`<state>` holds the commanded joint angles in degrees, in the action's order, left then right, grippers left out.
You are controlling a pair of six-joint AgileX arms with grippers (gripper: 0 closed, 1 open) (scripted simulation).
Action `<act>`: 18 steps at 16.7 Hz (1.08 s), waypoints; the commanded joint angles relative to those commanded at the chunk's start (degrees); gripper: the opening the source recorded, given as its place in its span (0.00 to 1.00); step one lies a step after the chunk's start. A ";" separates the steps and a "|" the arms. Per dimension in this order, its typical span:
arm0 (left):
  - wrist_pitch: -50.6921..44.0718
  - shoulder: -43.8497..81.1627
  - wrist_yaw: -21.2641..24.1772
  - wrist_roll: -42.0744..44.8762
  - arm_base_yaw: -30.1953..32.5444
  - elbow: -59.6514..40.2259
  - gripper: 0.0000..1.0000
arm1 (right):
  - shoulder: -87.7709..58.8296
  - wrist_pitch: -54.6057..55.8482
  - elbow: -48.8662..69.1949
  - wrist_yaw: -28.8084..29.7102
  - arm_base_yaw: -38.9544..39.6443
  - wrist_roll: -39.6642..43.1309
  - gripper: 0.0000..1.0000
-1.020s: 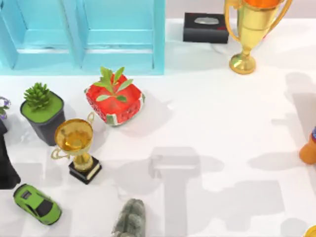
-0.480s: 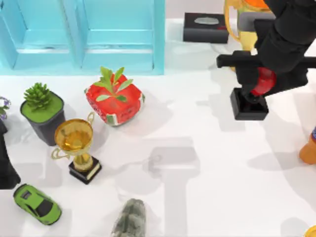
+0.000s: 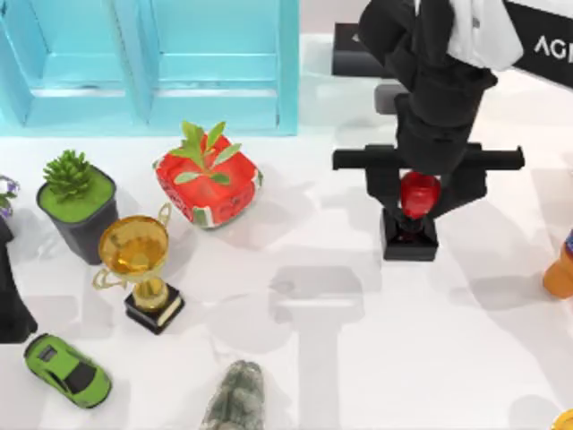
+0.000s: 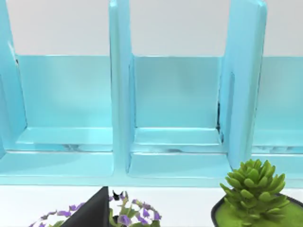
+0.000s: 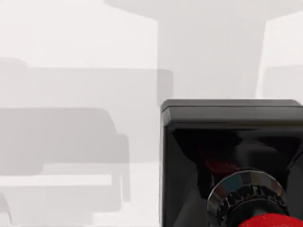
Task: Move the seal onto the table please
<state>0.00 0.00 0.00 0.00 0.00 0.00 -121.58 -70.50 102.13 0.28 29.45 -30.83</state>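
Note:
The seal [image 3: 409,240], a glossy red knob on a black square base, hangs over the right middle of the white table [image 3: 358,358]. My right gripper [image 3: 418,195] is shut on the red knob, coming down from above, with its black arm stretching to the back right. In the right wrist view the seal's black base [image 5: 227,142] and metal collar sit close below the camera, over the table [image 5: 71,71]. I cannot tell whether the base touches the tabletop. My left arm [image 3: 9,296] stays parked at the left edge.
A light blue cabinet [image 3: 148,63] spans the back left. Front left hold a red pot plant [image 3: 208,184], a dark potted succulent [image 3: 78,210], a small gold trophy [image 3: 139,264], a green toy car [image 3: 67,369] and a grey furry figure [image 3: 237,399]. An orange object [image 3: 560,269] sits at the right edge.
My right arm came into view from the back right with the seal. It carried the seal leftward and toward the front. The left arm has not moved.

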 joint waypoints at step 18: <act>0.00 0.00 0.00 0.00 0.00 0.00 1.00 | -1.93 9.26 -7.33 0.02 0.10 -0.12 0.30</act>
<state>0.00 0.00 0.00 0.00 0.00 0.00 -123.52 -61.24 94.80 0.29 29.55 -30.95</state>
